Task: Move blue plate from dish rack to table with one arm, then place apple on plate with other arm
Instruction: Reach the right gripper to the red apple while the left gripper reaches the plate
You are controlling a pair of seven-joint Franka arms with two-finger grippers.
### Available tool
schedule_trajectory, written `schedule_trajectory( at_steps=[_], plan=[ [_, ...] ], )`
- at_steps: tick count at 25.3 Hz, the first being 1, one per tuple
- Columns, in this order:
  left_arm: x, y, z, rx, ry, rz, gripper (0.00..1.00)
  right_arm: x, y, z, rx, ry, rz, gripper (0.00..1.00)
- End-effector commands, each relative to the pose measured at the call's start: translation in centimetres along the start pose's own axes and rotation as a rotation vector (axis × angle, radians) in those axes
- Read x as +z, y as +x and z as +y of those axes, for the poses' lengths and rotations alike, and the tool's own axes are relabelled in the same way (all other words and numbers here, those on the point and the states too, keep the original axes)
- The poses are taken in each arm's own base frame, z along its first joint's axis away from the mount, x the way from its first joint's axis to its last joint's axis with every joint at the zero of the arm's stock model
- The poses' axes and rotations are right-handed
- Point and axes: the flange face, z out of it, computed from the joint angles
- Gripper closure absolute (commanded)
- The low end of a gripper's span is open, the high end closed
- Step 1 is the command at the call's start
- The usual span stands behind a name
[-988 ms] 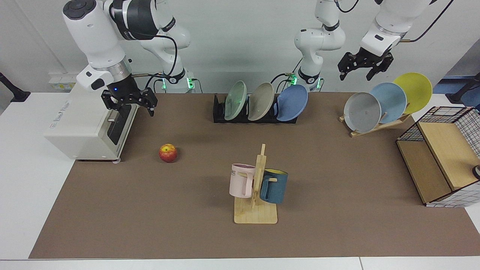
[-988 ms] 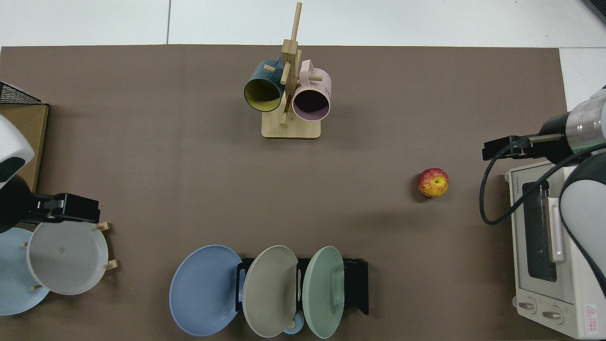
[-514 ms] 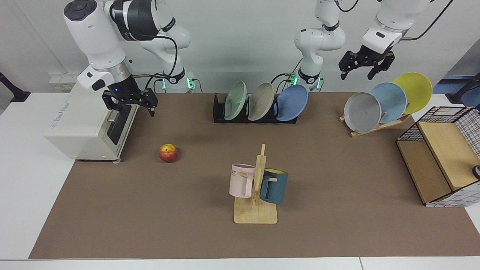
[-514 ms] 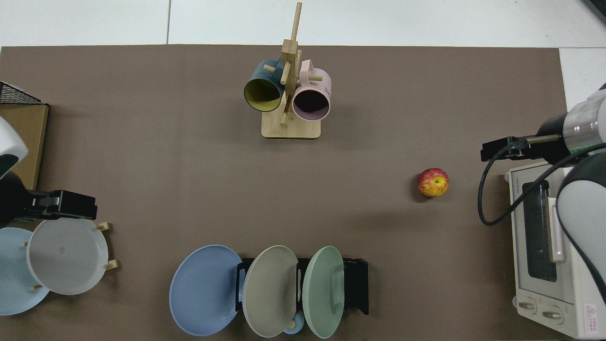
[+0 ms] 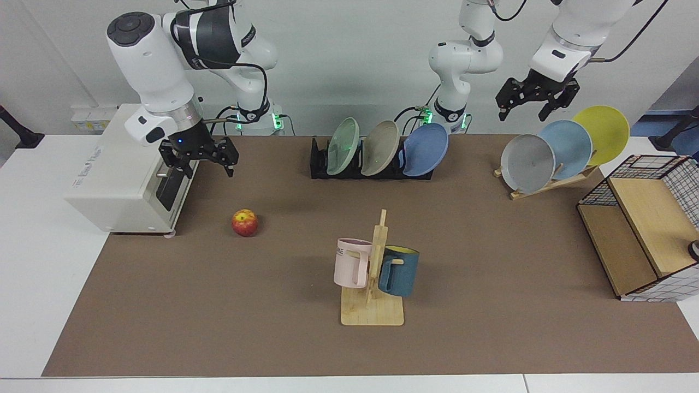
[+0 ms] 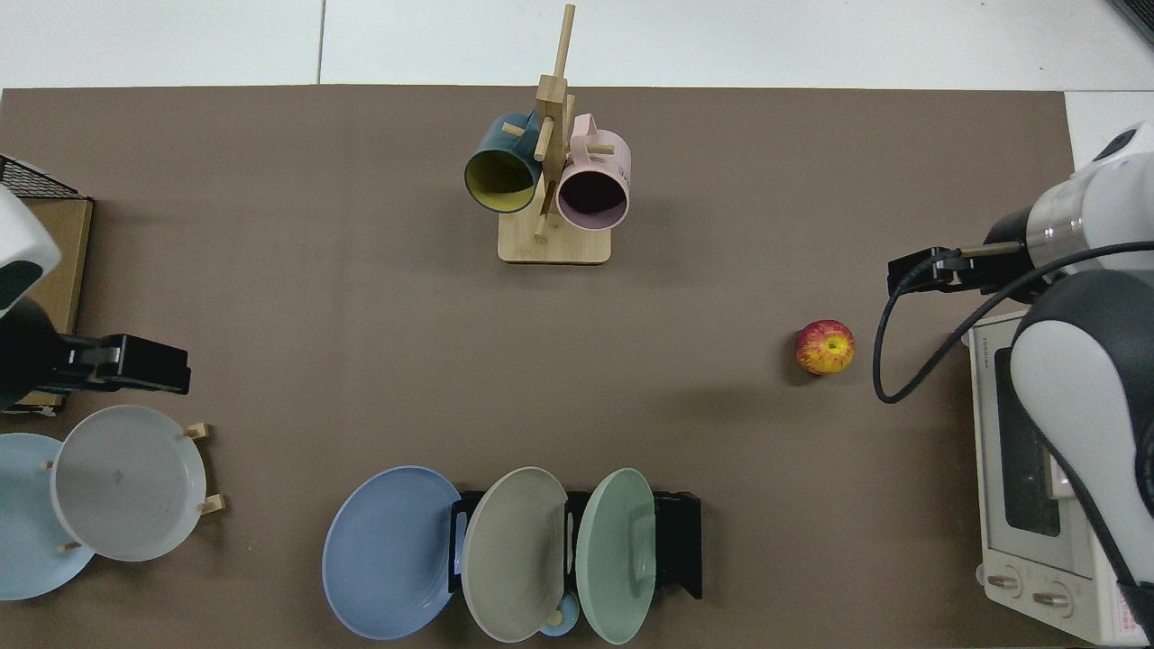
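The blue plate (image 5: 425, 149) (image 6: 389, 550) leans in the end slot of the black dish rack (image 5: 319, 164) (image 6: 678, 541), beside a beige and a green plate. On the brown table (image 5: 491, 262) (image 6: 270, 270) the red and yellow apple (image 5: 244, 222) (image 6: 824, 347) lies alone. My left gripper (image 5: 534, 106) (image 6: 149, 365) hangs open high above the wooden plate rack, well to the side of the blue plate. Open as well, my right gripper (image 5: 201, 164) (image 6: 915, 275) hovers by the toaster oven, behind the apple and above it.
A wooden slanted rack (image 5: 551, 183) holds grey, pale blue and yellow plates. A mug tree (image 5: 373, 284) (image 6: 552, 180) with a pink and a teal mug stands mid-table. A white toaster oven (image 5: 125, 174) (image 6: 1037, 478) sits at one end, a wire-and-wood shelf (image 5: 644, 224) at the other.
My right gripper has barely moved and is still by the toaster oven. My left gripper has risen a little and drifted forward off the grey plate. Plates and apple have not moved.
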Motion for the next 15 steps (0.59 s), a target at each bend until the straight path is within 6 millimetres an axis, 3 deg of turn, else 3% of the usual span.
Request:
schedule_trajectory(
  at_steps=[1,5,9,15],
  plan=[
    [0.7,-0.3,0.9,0.011,0.012,-0.017,0.0,2.5,2.6,-0.5,0.005,-0.026,0.001,0.0],
    [3.4,-1.0,1.5,0.013,0.019,-0.037,0.0,5.3,3.9,-1.7,-0.014,-0.025,0.042,0.0],
    [6.4,-2.9,2.7,0.007,0.031,-0.016,0.0,8.0,4.0,-1.8,-0.014,-0.029,0.016,0.0],
    [9.1,-4.7,4.1,0.017,0.012,-0.059,0.0,12.2,2.4,-1.3,-0.011,-0.03,-0.007,0.0]
  ],
)
